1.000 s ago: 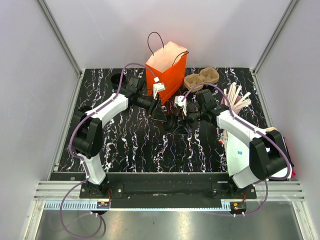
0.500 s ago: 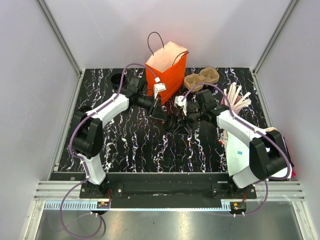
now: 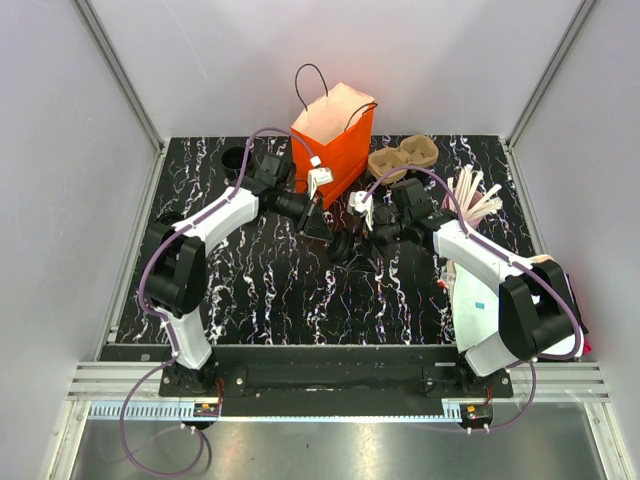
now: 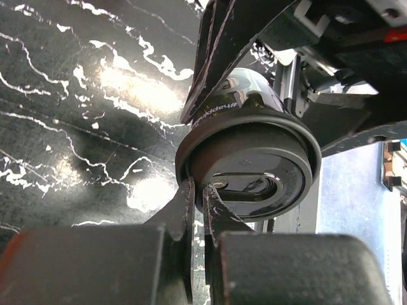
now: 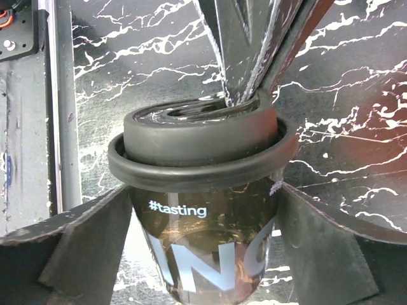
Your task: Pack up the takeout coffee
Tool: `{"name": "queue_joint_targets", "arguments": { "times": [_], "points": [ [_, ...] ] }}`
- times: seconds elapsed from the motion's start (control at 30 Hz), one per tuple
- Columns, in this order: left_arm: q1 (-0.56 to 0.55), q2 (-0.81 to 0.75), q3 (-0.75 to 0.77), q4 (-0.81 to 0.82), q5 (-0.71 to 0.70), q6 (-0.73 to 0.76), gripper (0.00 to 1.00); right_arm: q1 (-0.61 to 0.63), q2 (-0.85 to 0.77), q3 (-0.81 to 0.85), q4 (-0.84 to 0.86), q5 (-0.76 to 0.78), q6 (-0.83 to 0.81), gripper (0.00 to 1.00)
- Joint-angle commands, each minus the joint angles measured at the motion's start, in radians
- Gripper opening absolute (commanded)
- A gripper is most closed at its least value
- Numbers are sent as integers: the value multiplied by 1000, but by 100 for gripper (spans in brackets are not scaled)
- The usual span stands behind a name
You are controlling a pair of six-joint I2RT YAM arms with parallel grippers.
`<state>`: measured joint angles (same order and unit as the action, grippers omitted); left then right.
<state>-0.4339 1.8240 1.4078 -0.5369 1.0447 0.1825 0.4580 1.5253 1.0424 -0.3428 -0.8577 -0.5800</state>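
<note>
Open a second ago, the left gripper [image 4: 198,190] now pinches the lid rim of the takeout coffee [image 4: 248,171], while the right gripper [image 5: 203,241], jaws newly spread, flanks its sides; cup's axis runs gripper to gripper mid-table, orange bag [image 3: 335,135] just behind, nearer the left one

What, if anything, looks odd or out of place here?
The left pincer is pinching the takeout coffee by just its lid's raised rim, while the right pincer straddles the cup body. A lid-only grip looks precarious.
</note>
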Motion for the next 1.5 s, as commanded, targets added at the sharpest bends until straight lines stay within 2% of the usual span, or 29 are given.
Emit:
{"name": "queue_joint_targets", "arguments": {
  "times": [0.0, 0.23, 0.47, 0.6, 0.93, 1.17, 1.23, 1.27, 1.37, 1.47],
  "points": [
    [-2, -55, 26, -37, -48, 31, 0, 8, -27, 67, -21, -9, -36, 98],
    [15, -100, 23, -104, -104, 61, 0, 1, -45, 103, -120, 2, -63, 100],
    [27, -91, 65, -248, -323, 97, 0, -50, -97, 157, -222, 11, -47, 100],
    [24, -16, 140, -432, -440, 133, 0, -56, -135, 159, -228, 100, -8, 99],
    [-22, 21, 230, -566, -728, 153, 0, -58, -180, 209, -338, 224, -18, 100],
    [-77, 35, 283, -603, -819, 130, 0, -58, -220, 197, -355, 230, -32, 100],
    [-97, 41, 283, -601, -830, 127, 4, -58, -231, 191, -358, 232, -34, 100],
    [-101, 44, 286, -603, -830, 126, 12, -58, -235, 189, -360, 235, -37, 100],
    [-120, 60, 292, -606, -831, 123, 21, -58, -255, 179, -363, 238, -43, 100],
    [-135, 78, 306, -610, -833, 123, 22, -58, -271, 169, -363, 240, -44, 100]
  ]
}}
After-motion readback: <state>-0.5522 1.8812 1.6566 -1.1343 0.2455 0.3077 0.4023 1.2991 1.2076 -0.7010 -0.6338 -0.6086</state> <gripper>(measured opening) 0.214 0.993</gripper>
